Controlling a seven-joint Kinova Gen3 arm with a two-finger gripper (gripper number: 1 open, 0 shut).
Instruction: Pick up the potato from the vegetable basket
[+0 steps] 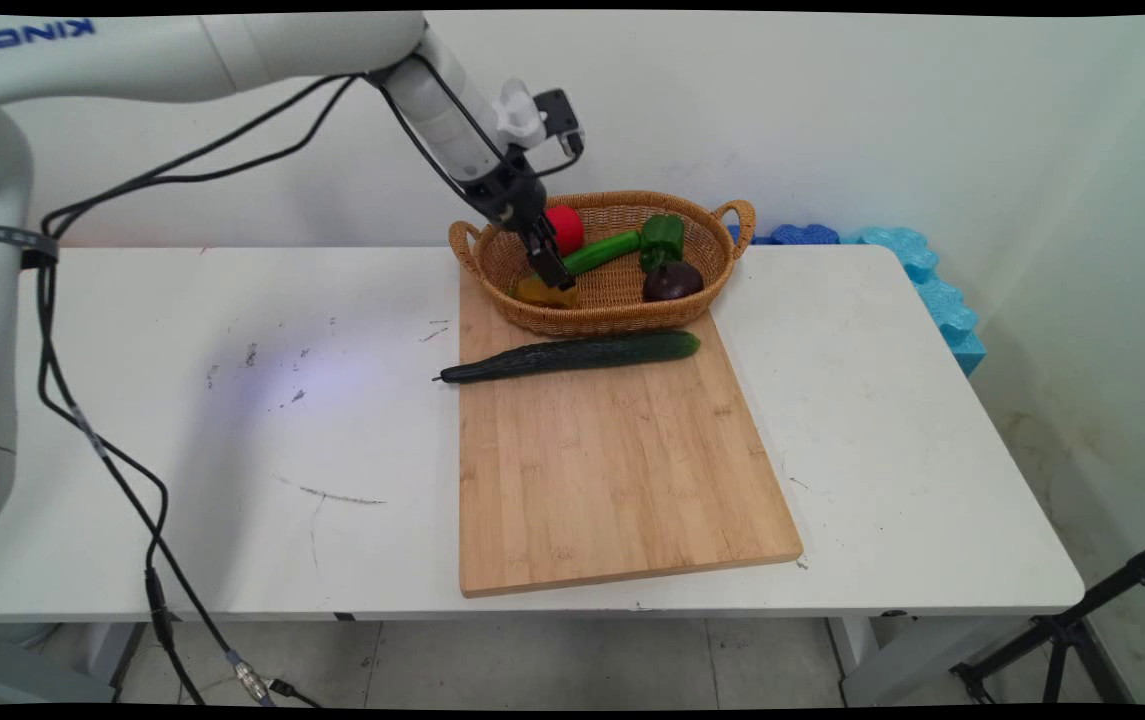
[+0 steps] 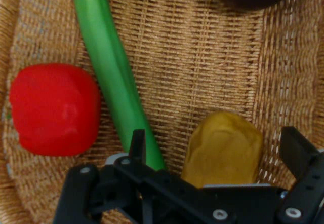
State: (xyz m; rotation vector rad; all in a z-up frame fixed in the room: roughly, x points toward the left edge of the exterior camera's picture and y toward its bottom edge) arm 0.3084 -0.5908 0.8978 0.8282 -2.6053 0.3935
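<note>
Pincer (image 2: 217,148): spread, straddling yellow pepper (image 2: 223,148), apparently not yet pinching.
Basket (image 1: 492,262): red pepper (image 2: 53,110) at 9 o'clock.
Board (image 1: 612,460): cucumber (image 1: 572,357) at 12 o'clock.

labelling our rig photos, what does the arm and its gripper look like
The arm is glossy white with rounded tubular links, one lettered KINOVA in blue. Loose black cables hang from it. At the wrist sits a white-and-black camera mount. The gripper is black, with two fingers on a bolted linkage.
</note>
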